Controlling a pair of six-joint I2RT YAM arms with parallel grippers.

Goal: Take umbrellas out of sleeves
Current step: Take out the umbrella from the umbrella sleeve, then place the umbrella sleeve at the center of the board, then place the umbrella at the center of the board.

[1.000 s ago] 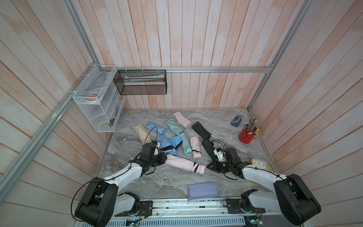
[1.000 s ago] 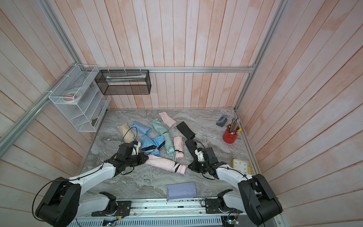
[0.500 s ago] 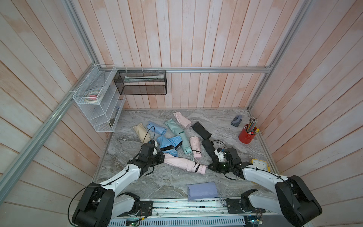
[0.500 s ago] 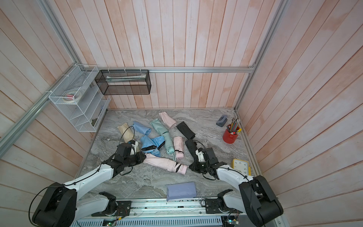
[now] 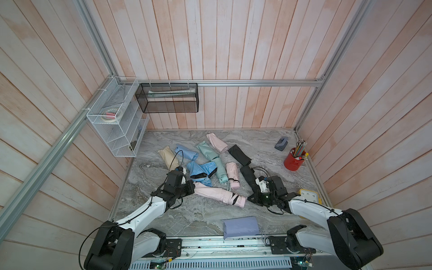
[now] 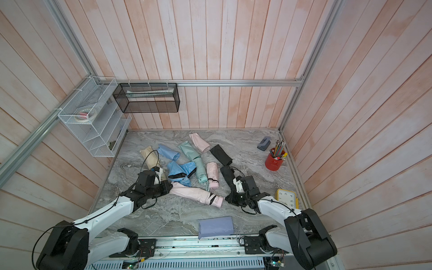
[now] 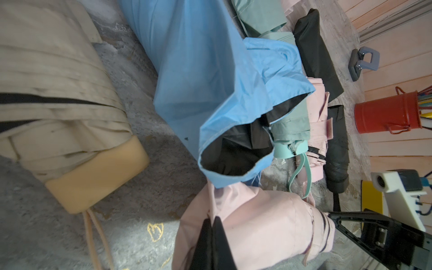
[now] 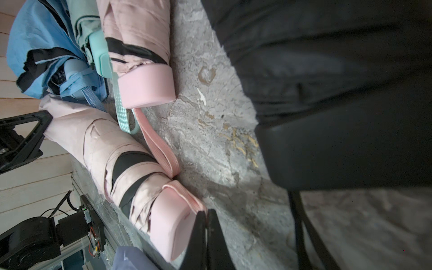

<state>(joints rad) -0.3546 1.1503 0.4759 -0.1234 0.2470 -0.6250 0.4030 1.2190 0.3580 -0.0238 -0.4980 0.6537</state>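
A pink umbrella [image 5: 230, 198] lies slantwise at the front middle, its far half still inside a pink sleeve [image 5: 205, 190]. My left gripper [image 7: 211, 218] is shut on a fold of that sleeve [image 7: 257, 224] at its closed end. At the handle end [image 8: 173, 222], my right gripper [image 8: 205, 211] is shut on the umbrella's pink wrist strap [image 8: 187, 194]. In both top views the two grippers [image 6: 171, 187] [image 6: 226, 199] sit at opposite ends of the bundle. Behind lie beige [image 5: 168, 156], light blue [image 5: 201, 171], mint [image 5: 221, 173], pink [image 5: 232, 174] and black [image 5: 249, 177] umbrellas.
Loose sleeves lie at the back: light blue [image 5: 185, 152], mint [image 5: 205, 149], pink [image 5: 216, 142], black [image 5: 239, 154]. A lavender one [image 5: 240, 226] is at the front edge. A red pencil cup [image 5: 293, 161], a hole punch [image 5: 281, 143] and a yellow clock [image 5: 309, 195] stand right; a wire rack [image 5: 117, 131] stands left.
The left arm's elbow has sunk a little. Both grippers stay shut at the two ends of the pink bundle, which has barely shifted.
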